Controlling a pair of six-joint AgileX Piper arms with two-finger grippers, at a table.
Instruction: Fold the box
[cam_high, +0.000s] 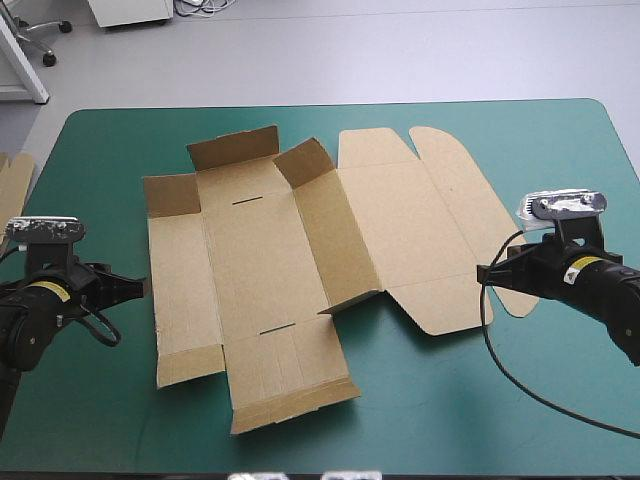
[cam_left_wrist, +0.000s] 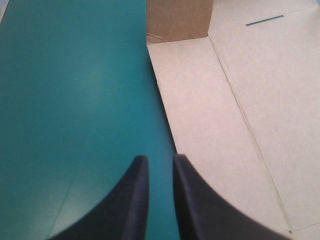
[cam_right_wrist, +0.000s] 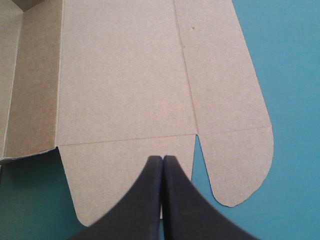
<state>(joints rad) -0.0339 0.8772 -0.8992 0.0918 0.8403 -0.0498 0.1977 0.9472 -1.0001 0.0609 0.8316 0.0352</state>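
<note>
Currently the box (cam_high: 300, 270) is laid opened out near the middle of the table (cam_high: 480, 420), on the teal-green cover. It is mostly flat: only the far flaps (cam_high: 235, 148) and the wall between base and lid (cam_high: 335, 240) are partly raised, and nothing is tucked yet. The left pincer (cam_high: 135, 287) is held just beside the box's left edge, its black fingers (cam_left_wrist: 135, 200) parted by a narrow slit with nothing between them. The right pincer (cam_high: 482, 272) is pressed together to a point, empty, and poised over a side tab of the lid (cam_right_wrist: 125, 185), next to the rounded tab (cam_right_wrist: 240, 165). Handling, as judged: thin brown board, light, stiff between the scores and weak along them, so it is expected to hinge cleanly on the creases but to slide on the cover if pushed from one side only. Little is offered for a pinch while a panel lies flat; an edge would first have to be lifted by a fingertip slid under it, then pinched mid-flap, away from corners that could be crushed. The flat left wall (cam_high: 180, 290) looks the nearest sensible hold for the left pincer, with the sheet braced by the other. More board (cam_high: 12, 185) is seen at the table's left edge.
</note>
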